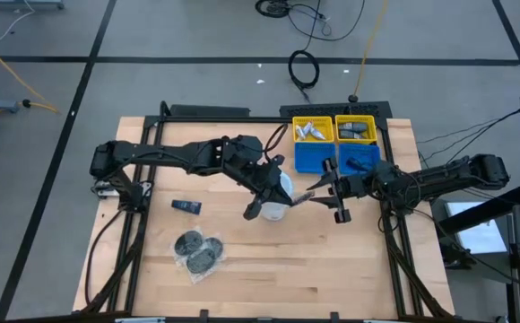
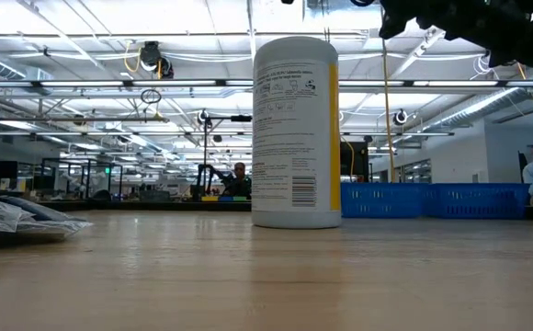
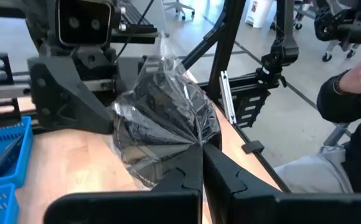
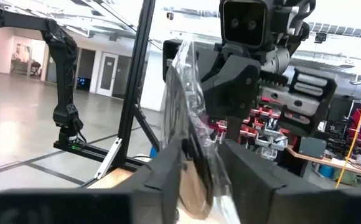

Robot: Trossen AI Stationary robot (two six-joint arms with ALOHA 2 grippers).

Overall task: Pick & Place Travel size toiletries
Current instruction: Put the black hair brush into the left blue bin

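left gripper [image 3: 202,168] pinched shut on a dark round clear-wrapped disc [image 3: 165,121] held up mid-table, right gripper [image 4: 199,165] fingers apart around that same wrapper, tall white cylindrical tub [image 2: 295,133] standing just below

Right claw [image 4: 200,171]: 2 dark fingers [image 4: 162,177] in foreground, gap between them. Clear-wrapped disc [image 4: 190,118] stands edge-on in gap, crinkled wrap rising above fingers; whether fingers press wrap, cannot tell. Just behind disc, other arm's wrist camera housing [image 4: 246,25] with 2 lenses faces this way, dark claw body [image 4: 236,81] below it, at disc's far side. Pale wood surface [image 4: 115,180] strip beside near finger. Black frame post [image 4: 137,81] slants up behind. Beyond: shiny floor [image 4: 25,130], doorway [image 4: 110,73], another dark arm [image 4: 59,62] on a stand.
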